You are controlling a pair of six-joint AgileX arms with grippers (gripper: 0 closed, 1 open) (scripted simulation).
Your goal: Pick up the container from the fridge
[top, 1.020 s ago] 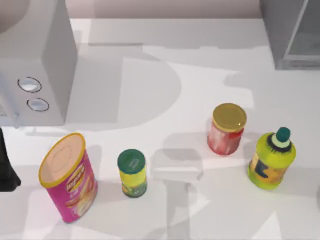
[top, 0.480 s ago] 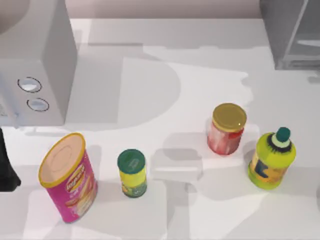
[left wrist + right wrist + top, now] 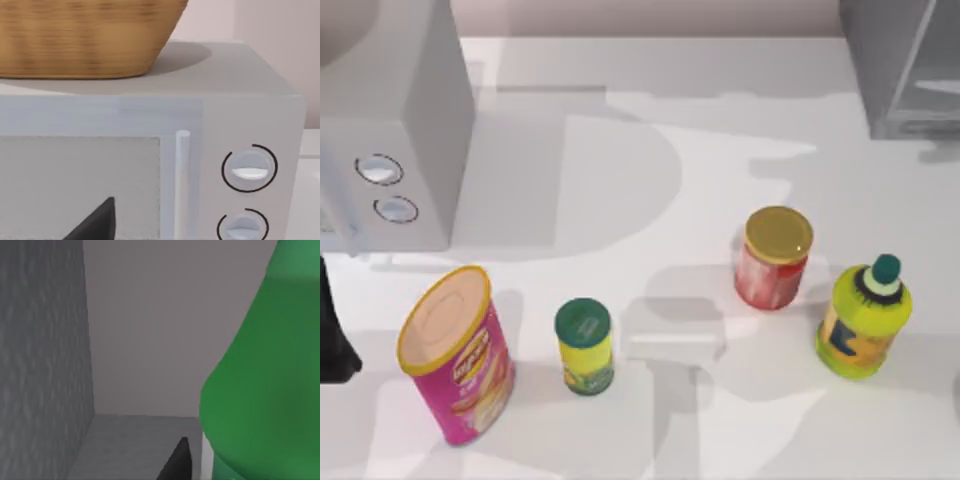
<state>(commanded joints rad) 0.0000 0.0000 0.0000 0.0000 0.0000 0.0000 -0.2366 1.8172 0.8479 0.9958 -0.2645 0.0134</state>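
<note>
Right pincer sitting inside fridge beside container, grip state indeterminable; left pincer idling, likewise; labels unreadable; counter carrying four containers.

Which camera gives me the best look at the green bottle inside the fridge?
The right wrist view: the green bottle looms close there, its bright body standing against the fridge's grey inner walls. The top view catches just the fridge's corner at the table's far right, and the left wrist view faces the box with two knobs instead.
</note>
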